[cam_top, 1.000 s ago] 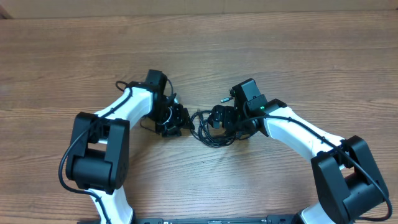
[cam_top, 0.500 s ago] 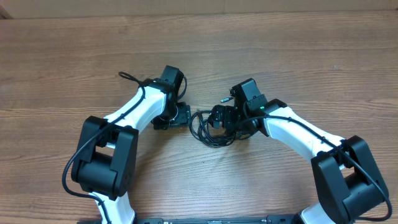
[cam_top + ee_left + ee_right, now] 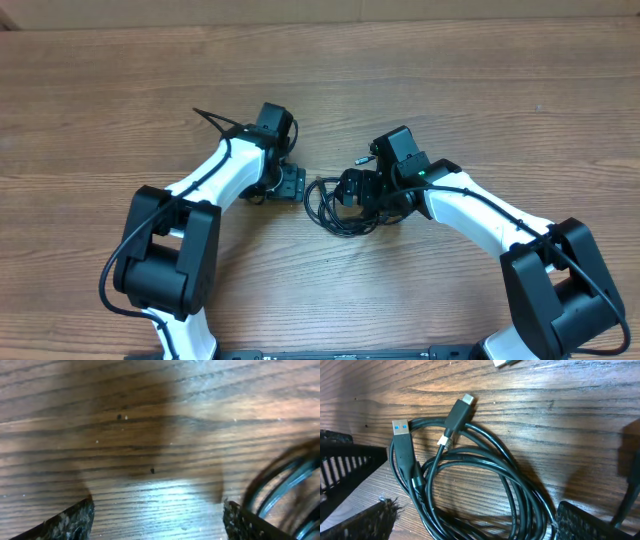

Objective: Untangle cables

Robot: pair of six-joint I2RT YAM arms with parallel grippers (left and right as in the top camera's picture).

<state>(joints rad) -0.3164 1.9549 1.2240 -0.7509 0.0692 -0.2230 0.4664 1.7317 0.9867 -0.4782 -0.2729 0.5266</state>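
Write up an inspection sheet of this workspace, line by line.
Surface: wooden table, bare grain.
Job's things: cables, black, coiled together, three plug ends showing.
Clutter: nothing seen.
Grippers: left gripper jaws open over bare wood, cables beside it; right gripper jaws open astride the coil.
Cables: arm wiring loops off the left arm.
Surroundings: pale strip beyond the table's far edge.

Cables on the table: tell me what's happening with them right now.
Two robot arms are at a looped bundle of black cables lying on the wooden table. Neither holds it. The right gripper is open, low over the bundle's right side, fingers straddling the loops. The left gripper is open too, just left of the bundle, bare wood between its fingers.
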